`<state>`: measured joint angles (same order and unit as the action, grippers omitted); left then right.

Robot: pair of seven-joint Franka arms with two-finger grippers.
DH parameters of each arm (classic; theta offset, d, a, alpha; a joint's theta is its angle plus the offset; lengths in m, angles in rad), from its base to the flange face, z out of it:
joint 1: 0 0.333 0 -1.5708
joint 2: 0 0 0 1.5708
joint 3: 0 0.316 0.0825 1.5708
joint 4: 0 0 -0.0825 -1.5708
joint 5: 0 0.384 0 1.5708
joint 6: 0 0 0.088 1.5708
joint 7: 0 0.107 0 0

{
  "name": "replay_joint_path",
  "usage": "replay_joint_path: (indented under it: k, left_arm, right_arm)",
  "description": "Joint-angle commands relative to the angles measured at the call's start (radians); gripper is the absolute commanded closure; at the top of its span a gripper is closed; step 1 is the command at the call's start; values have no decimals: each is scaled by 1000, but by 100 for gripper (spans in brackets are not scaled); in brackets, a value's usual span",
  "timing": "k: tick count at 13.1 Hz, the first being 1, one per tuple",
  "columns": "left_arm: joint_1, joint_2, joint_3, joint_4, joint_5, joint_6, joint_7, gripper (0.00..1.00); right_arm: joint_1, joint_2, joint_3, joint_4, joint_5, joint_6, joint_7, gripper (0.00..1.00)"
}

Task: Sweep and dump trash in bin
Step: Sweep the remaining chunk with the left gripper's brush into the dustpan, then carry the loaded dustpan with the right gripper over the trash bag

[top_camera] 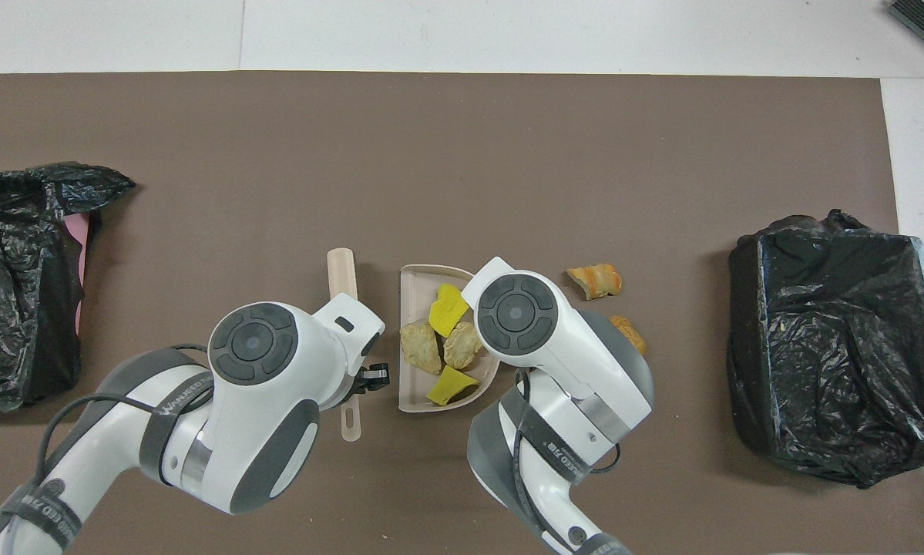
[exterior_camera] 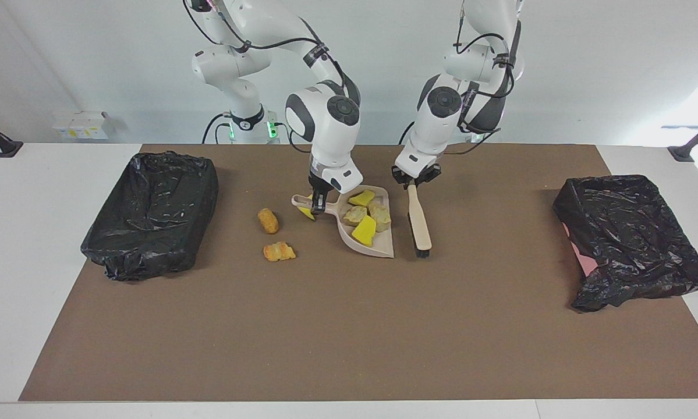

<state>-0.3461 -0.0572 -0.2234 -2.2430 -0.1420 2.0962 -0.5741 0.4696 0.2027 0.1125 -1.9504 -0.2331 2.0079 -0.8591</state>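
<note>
The beige dustpan (exterior_camera: 383, 247) is held up over mid-mat and holds several pieces of trash: two yellow sponge chunks (exterior_camera: 364, 231) and two tan lumps (exterior_camera: 379, 216). One yellow piece (exterior_camera: 308, 213) lies on the mat beside the pan's handle. Two orange bread-like lumps (exterior_camera: 268, 220) (exterior_camera: 279, 251) lie on the mat toward the right arm's end. My right gripper (exterior_camera: 319, 205) is on the dustpan's handle, shut on it. The beige brush (exterior_camera: 420, 224) is held up at a tilt beside the pan. My left gripper (exterior_camera: 415, 180) is at the brush's handle end. The overhead view shows the pan (top_camera: 411, 277), the brush (top_camera: 342, 270) and a lump (top_camera: 594, 280).
A bin lined with a black bag (exterior_camera: 151, 215) stands at the right arm's end of the brown mat. A second one (exterior_camera: 634, 241) stands at the left arm's end. They also show in the overhead view (top_camera: 831, 362) (top_camera: 15, 285).
</note>
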Motion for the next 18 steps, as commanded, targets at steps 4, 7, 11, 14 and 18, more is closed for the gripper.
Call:
replay_joint_path:
  k: [4, 7, 11, 14, 18]
  left_arm:
    - [62, -101, -5, -23, -10, -28, -72, 100]
    - [62, -102, -5, -24, -10, -28, -63, 100]
    - [62, -127, -5, -62, -10, -18, -58, 100]
    - [50, -142, -7, -122, -10, 34, -53, 100]
    - [49, -144, -7, -135, -10, 48, -52, 100]
  right_arm:
    - [-60, -78, 9, -56, -5, 97, 6, 100]
    - [-135, -140, 9, -90, 48, 98, -117, 100]
    - [-250, -219, 7, -96, 112, 46, -329, 100]
    - [-389, -295, 4, -96, 204, -24, -478, 100]
    - [-592, -371, -5, -96, 257, -77, -679, 100]
